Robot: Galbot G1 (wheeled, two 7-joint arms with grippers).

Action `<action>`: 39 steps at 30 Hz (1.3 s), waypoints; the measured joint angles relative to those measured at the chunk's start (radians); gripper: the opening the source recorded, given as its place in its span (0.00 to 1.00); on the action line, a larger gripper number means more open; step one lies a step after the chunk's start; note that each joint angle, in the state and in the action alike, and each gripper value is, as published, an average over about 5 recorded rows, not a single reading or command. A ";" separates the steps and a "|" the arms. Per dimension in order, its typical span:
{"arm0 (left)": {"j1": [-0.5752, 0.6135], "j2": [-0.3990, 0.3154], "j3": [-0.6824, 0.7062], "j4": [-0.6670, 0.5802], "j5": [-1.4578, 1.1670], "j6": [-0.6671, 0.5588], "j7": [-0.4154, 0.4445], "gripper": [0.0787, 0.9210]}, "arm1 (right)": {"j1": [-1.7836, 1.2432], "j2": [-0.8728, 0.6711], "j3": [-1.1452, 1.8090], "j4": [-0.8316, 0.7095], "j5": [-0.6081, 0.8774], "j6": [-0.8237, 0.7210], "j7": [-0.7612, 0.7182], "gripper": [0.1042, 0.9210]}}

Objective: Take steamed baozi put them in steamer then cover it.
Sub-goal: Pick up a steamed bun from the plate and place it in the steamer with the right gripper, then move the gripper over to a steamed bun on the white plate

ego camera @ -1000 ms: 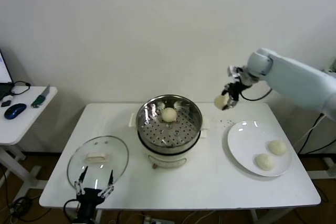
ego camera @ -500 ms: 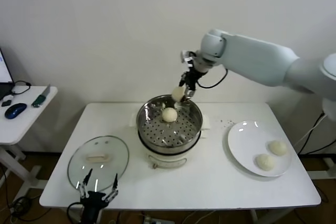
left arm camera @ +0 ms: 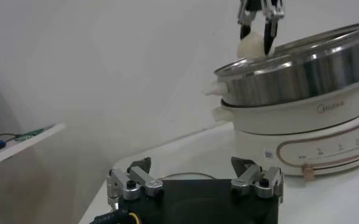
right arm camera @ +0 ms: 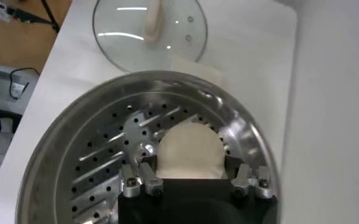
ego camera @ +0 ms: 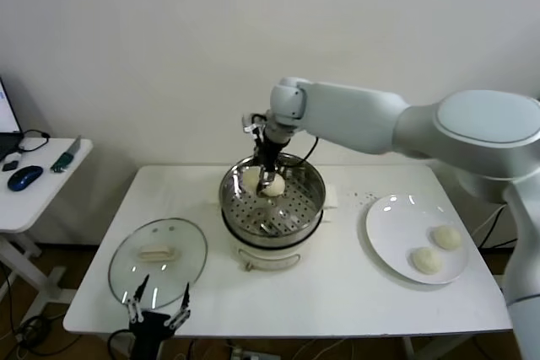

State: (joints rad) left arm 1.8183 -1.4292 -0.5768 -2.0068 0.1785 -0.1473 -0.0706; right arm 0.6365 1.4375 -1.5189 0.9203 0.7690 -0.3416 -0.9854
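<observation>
In the head view the right end effector (ego camera: 270, 176) reaches down into the round shiny stainless-steel steamer basket (ego camera: 272, 195), which sits on its cream-white pot base in the middle of the white bench (ego camera: 337, 280). Its fingers hide much of what they grip; a small cream-white dough bun (ego camera: 273, 184) shows at their tips near the basket's far wall, and whether a second bun lies beside it cannot be told. Two more matte buns (ego camera: 436, 249) rest on the flat white plate (ego camera: 392, 225) at the bench's right. The clear glass lid with metal rim and cream bar handle (ego camera: 158, 256) lies flat at the front left. The left end effector (ego camera: 157, 307) hangs at the bench's near edge, partly cut off, fingers spread wide.

In the left wrist view the steamer stands beyond the spread fingers (left arm camera: 130, 182), to the right; above its rim the far end effector pinches a smooth pale bun (left arm camera: 253, 44).

In the right wrist view the bun (right arm camera: 190, 152) is clamped between narrow fingers (right arm camera: 149, 178) over the perforated floor, its lower half hidden by the black body
</observation>
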 measured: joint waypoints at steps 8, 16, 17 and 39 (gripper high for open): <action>-0.001 0.005 -0.002 0.003 -0.003 0.000 -0.001 0.88 | -0.061 0.030 -0.010 -0.012 -0.032 -0.003 0.010 0.74; -0.017 0.012 -0.006 0.004 -0.005 0.007 0.000 0.88 | -0.091 0.050 -0.009 -0.018 -0.047 -0.006 0.015 0.74; -0.019 0.013 -0.006 0.004 -0.005 0.008 0.000 0.88 | -0.093 0.051 -0.009 -0.018 -0.049 -0.006 0.015 0.75; -0.012 0.035 -0.022 0.006 -0.018 0.009 -0.011 0.88 | 0.043 -0.102 0.007 0.074 -0.080 0.034 -0.071 0.88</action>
State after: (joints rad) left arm 1.8064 -1.3939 -0.5992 -2.0006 0.1608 -0.1384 -0.0814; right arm 0.6792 1.3357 -1.5120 0.9939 0.6891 -0.3072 -1.0561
